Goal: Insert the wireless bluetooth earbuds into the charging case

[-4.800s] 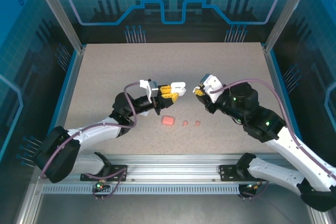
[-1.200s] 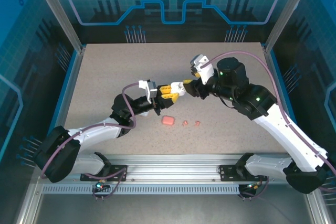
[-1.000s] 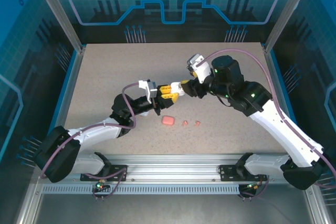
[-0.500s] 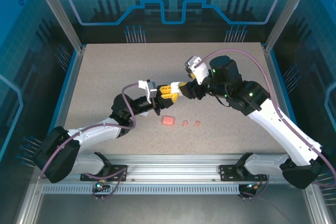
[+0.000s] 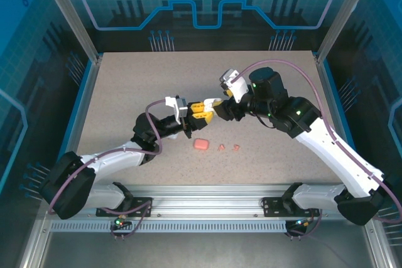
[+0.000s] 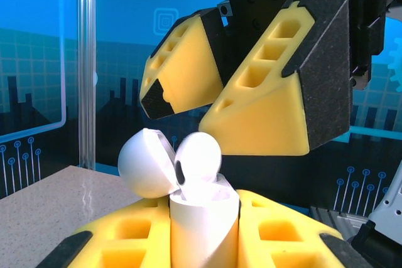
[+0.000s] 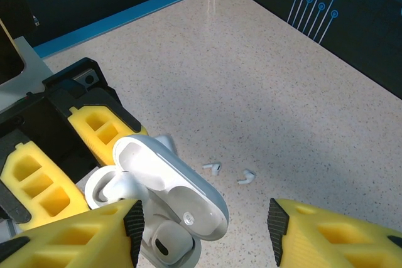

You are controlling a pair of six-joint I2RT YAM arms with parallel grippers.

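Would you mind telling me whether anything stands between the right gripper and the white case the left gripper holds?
Nothing visible does: the right gripper hangs open close to the white case clamped in the left gripper.

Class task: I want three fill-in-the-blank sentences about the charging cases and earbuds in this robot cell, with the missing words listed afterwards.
The left gripper is shut on a ___ charging case.
The lid of that case stands ___.
On the table, as the top view shows it, the pink case lies to the ___ of the pink earbuds.
Missing words: white; open; left.
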